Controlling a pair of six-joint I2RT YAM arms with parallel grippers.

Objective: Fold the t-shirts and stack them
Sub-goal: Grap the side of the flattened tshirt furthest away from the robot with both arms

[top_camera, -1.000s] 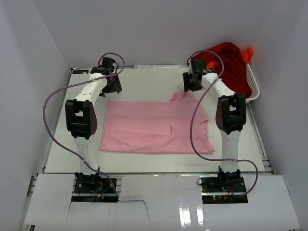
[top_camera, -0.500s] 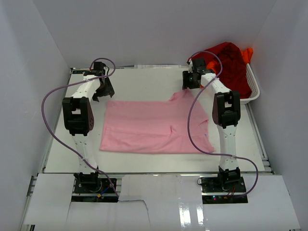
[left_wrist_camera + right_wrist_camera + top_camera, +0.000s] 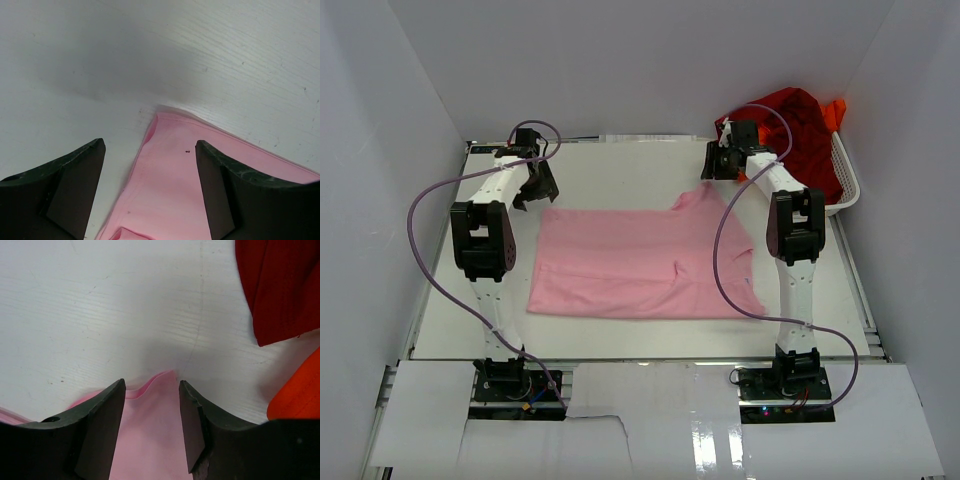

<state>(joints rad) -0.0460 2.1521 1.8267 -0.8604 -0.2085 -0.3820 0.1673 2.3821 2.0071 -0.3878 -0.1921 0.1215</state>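
A light pink t-shirt (image 3: 640, 262) lies spread flat in the middle of the table. My left gripper (image 3: 533, 189) hovers open over its far left corner, and in the left wrist view the pink t-shirt (image 3: 200, 190) shows between the wide fingers of the left gripper (image 3: 150, 145). My right gripper (image 3: 720, 166) stands open at the far right corner, where the right gripper (image 3: 151, 384) has a raised fold of the pink t-shirt (image 3: 150, 440) between its jaws, unpinched. A dark red t-shirt (image 3: 795, 125) and an orange t-shirt (image 3: 835, 112) are heaped in the basket.
A white mesh basket (image 3: 848, 170) stands at the table's far right corner, close behind the right gripper. The dark red cloth (image 3: 280, 285) and the orange cloth (image 3: 300, 395) hang near the right fingers. White walls enclose the table on three sides.
The left gripper has shifted left to the pink shirt's far left corner. The right gripper has edged slightly back and right. The shirt has not moved.
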